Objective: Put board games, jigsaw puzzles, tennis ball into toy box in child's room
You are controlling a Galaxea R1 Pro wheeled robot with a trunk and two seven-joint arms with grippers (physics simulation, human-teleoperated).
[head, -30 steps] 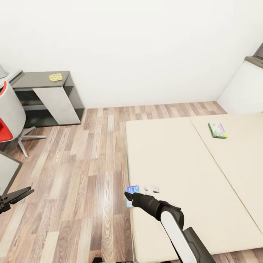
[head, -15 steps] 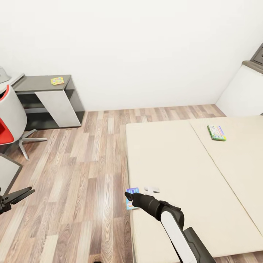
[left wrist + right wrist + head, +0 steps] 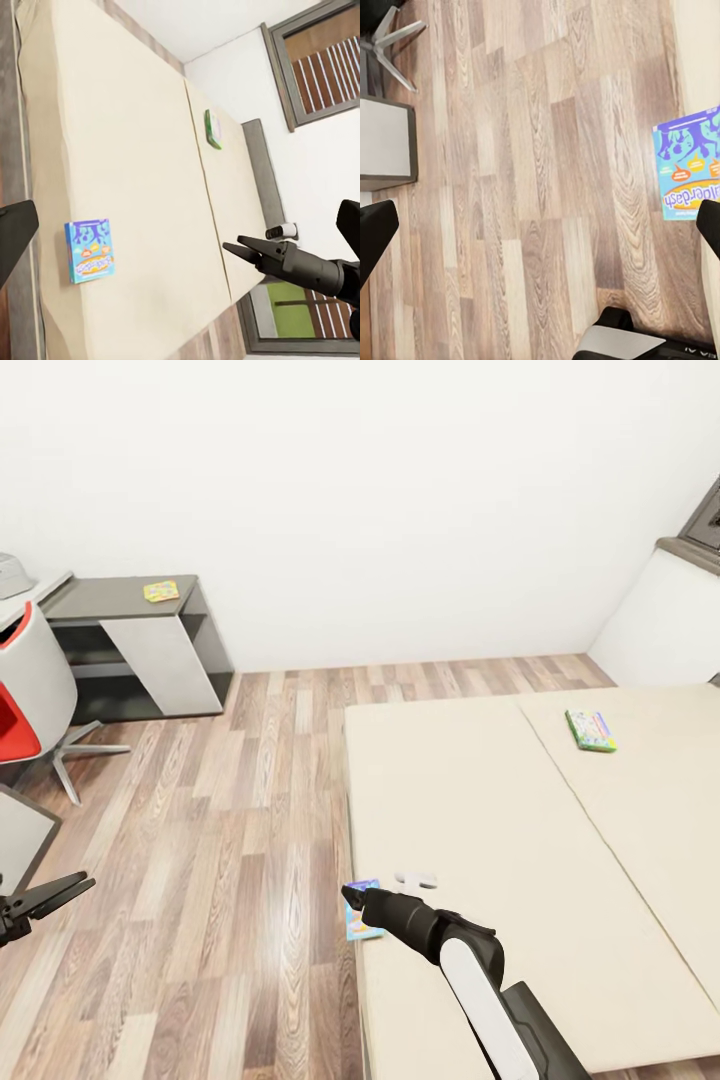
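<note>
A blue board game point(image 3: 362, 910) lies at the near left corner of the beige bed point(image 3: 480, 800), partly behind my right gripper point(image 3: 349, 897). That gripper hovers open just above it; the right wrist view shows the blue board game point(image 3: 690, 174) beside one fingertip point(image 3: 711, 226). A green board game point(image 3: 590, 730) rests further back on the bed's right half. In the left wrist view the blue board game point(image 3: 90, 250) and the green board game point(image 3: 214, 128) both lie flat. My left gripper point(image 3: 50, 895) hangs open over the floor at the left. A small yellow flat box point(image 3: 161, 591) sits on a grey desk point(image 3: 110, 600).
A red and white swivel chair point(image 3: 25, 680) stands left of the wooden floor point(image 3: 230, 810). A grey table corner point(image 3: 20, 835) pokes in near my left arm. A white wall closes the back, and a dark-framed window is in the wall at the far right.
The whole picture has slid a little downward, so the camera has moved. Both arms keep the same place in the view and both grippers stay open.
</note>
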